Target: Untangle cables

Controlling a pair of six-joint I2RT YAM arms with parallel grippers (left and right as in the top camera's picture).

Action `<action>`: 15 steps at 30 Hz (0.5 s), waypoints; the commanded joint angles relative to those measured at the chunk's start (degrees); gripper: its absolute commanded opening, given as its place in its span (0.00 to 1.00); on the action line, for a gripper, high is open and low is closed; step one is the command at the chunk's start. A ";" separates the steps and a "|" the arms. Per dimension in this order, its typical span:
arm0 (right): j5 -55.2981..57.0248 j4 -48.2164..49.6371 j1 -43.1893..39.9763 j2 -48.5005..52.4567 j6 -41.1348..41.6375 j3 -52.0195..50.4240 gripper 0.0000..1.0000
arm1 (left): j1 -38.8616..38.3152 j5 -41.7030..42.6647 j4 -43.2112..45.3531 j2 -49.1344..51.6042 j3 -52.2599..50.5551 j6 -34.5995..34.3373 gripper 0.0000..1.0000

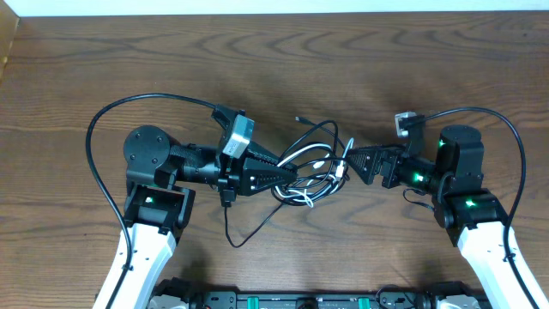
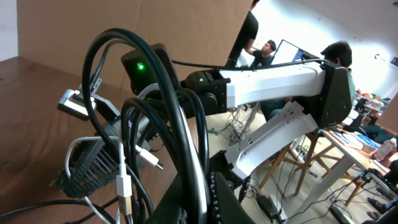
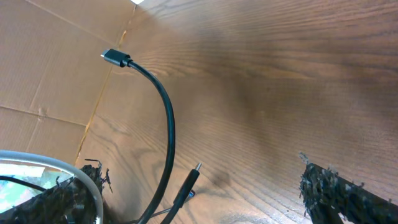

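**Dark table, knot dead centre**

Brown wood-grain table (image 1: pixel 274 60), with a cardboard panel (image 3: pixel 43 68) bordering it. Glossy black loops hang right before my left wrist lens and block much of that view. The cables (image 1: pixel 313 167) hang tangled in the air between both arms: thin black cords and one white cord (image 2: pixel 124 183), small plugs poking out. Left jaws are clenched inside the knot; whether on a strand, I cannot tell. Right jaws gape wide, a black cord (image 3: pixel 168 124) running between them.

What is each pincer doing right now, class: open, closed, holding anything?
Left pincer: closed, gripping the cables in the tangle.
Right pincer: open, holding nothing, beside the tangle.
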 commanded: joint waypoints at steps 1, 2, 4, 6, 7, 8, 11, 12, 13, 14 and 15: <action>-0.63 -0.48 0.39 -0.24 0.02 0.28 0.99 | 0.15 0.90 0.46 -0.85 1.40 0.33 0.07; -0.61 -0.85 0.57 -0.24 0.00 0.28 0.99 | 0.15 0.90 0.46 -0.85 1.40 0.33 0.08; -0.61 -1.40 0.94 -0.24 0.00 0.28 0.99 | 0.15 0.90 0.46 -0.83 1.40 0.33 0.08; -0.61 -2.12 1.38 -0.24 0.00 0.28 0.99 | 0.15 0.87 0.46 -0.83 1.40 0.33 0.08; -0.59 -2.54 1.55 -0.24 0.00 0.28 0.99 | 0.15 0.87 0.46 -0.85 1.40 0.35 0.08; -0.61 -3.21 1.70 -0.24 -0.02 0.28 0.99 | 0.15 0.87 0.46 -0.83 1.40 0.33 0.07; -0.59 -6.88 2.14 -0.24 -0.02 0.26 0.99 | 0.15 0.85 0.48 -0.85 1.40 0.35 0.07; -0.59 -7.72 2.19 -0.24 -0.02 0.28 0.99 | 0.15 0.85 0.48 -0.83 1.40 0.37 0.07; -0.59 -8.92 2.25 -0.24 -0.02 0.26 0.99 | 0.15 0.85 0.48 -0.85 1.40 0.37 0.07; -0.59 -10.10 2.29 -0.24 -0.02 0.28 0.99 | 0.15 0.85 0.48 -0.85 1.40 0.37 0.08; -0.59 -11.15 2.34 -0.24 -0.02 0.26 0.99 | 0.15 0.85 0.48 -0.83 1.40 0.37 0.08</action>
